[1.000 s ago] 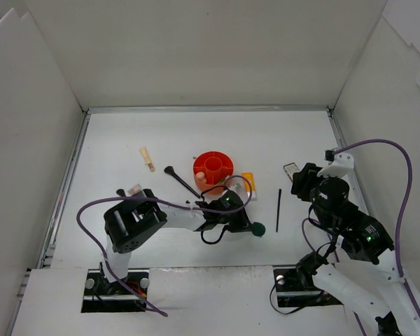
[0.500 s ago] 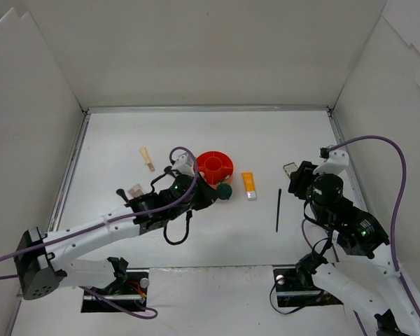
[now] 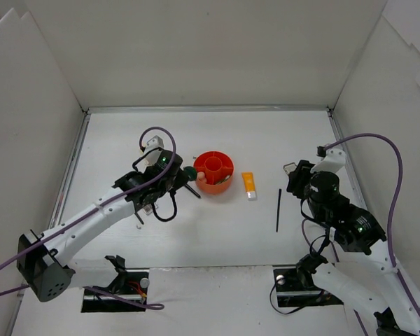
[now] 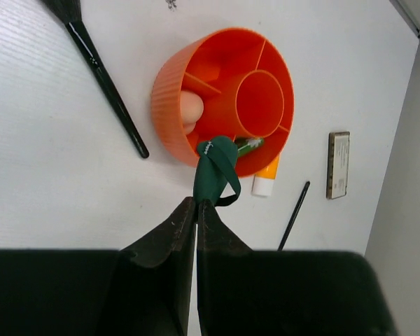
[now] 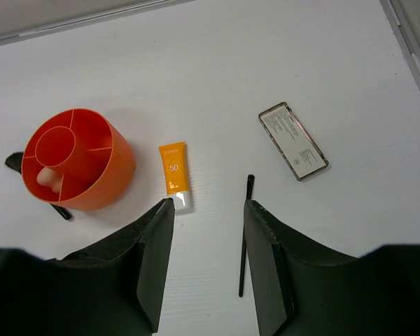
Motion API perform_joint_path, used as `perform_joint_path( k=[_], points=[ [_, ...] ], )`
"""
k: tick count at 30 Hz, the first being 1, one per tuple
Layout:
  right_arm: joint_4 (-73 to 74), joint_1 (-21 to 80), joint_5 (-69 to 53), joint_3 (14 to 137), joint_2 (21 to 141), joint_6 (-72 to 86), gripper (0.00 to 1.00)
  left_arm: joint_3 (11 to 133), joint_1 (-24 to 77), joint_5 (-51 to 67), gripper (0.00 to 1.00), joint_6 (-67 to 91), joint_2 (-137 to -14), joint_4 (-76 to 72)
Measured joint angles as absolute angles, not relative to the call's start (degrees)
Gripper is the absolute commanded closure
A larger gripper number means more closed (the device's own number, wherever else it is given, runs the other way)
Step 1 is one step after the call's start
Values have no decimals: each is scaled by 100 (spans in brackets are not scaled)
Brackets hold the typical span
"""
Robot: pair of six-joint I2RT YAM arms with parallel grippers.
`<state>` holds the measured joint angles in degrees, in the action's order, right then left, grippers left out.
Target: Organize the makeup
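Observation:
My left gripper (image 3: pixel 184 173) is shut on the edge of the dark green powder puff (image 4: pixel 215 173) and holds it above the near rim of the red-orange holder (image 4: pixel 169 91); the puff also shows in the top view (image 3: pixel 190 171). The holder (image 3: pixel 213 183) has a beige sponge (image 4: pixel 190 109) and a small green tube (image 4: pixel 249 144) in its compartments. My right gripper (image 5: pixel 208 204) is open and empty above the table, right of the orange tube (image 5: pixel 173 172) and a thin black brush (image 5: pixel 244 238). The eyeshadow palette (image 5: pixel 292 141) lies close by.
A larger black brush (image 4: pixel 102 68) lies on the table left of the holder, partly under my left arm in the top view. The orange tube (image 3: pixel 248 185), thin brush (image 3: pixel 278 209) and palette (image 3: pixel 291 169) lie right of the holder. White walls enclose the table.
My left arm has swung from the holder's front right round to its left side, carrying the green puff. My right gripper has barely moved.

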<state>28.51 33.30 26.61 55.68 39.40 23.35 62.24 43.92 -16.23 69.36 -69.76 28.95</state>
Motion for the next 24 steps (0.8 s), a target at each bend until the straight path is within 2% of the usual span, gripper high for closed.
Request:
perform_joint_path(
  k=[13,24],
  points=[
    [2849,3301,2661,5472,3881,2375,59,7175,3883,-768,100,6895,-8597,2987],
    [2849,3297,2663,5336,3848,2379,59,7575,3763,-220,100,6919,-9362,3033]
  ],
)
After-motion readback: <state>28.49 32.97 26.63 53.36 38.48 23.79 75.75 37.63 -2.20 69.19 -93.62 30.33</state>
